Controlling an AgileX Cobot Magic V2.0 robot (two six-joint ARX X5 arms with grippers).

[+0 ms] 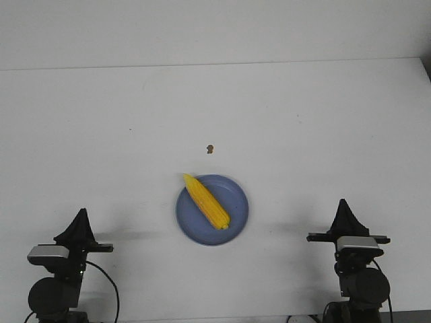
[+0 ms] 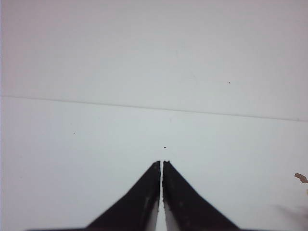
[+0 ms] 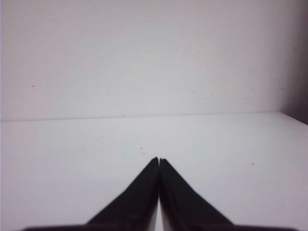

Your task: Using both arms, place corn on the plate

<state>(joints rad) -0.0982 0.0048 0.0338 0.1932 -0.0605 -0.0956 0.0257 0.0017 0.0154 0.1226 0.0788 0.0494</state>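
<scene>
Where the front view meets its lower edge, the two black robot arms with cylindrical joints and silver-grey caps stand at the near corners of the white table (image 1: pixel 101 134), loose black cables trailing beside them. The left gripper (image 1: pixel 81 212) points away from the robot at the near left, and the right gripper (image 1: pixel 343 202) does likewise at the near right; both hang over bare tabletop, well apart from the plate. In the left wrist view the left gripper (image 2: pixel 161 163) has its two black tapered fingers (image 2: pixel 139 202) drawn together with only a hairline slit between the tips, holding nothing. In the right wrist view the right gripper (image 3: pixel 159 160) is likewise pressed closed and empty. Between the arms and slightly farther out lies the round, shallow, periwinkle-blue plastic plate (image 1: pixel 236 215) with a raised rim. The bright yellow tapered corn cob (image 1: pixel 207 201) rests on it diagonally, its pointed tip reaching over the far-left rim. Beyond the plate, a tiny brown speck (image 1: pixel 210 148) sits on the table. Farthest back, the table's rear edge meets a pale wall (image 1: pixel 215 30).
</scene>
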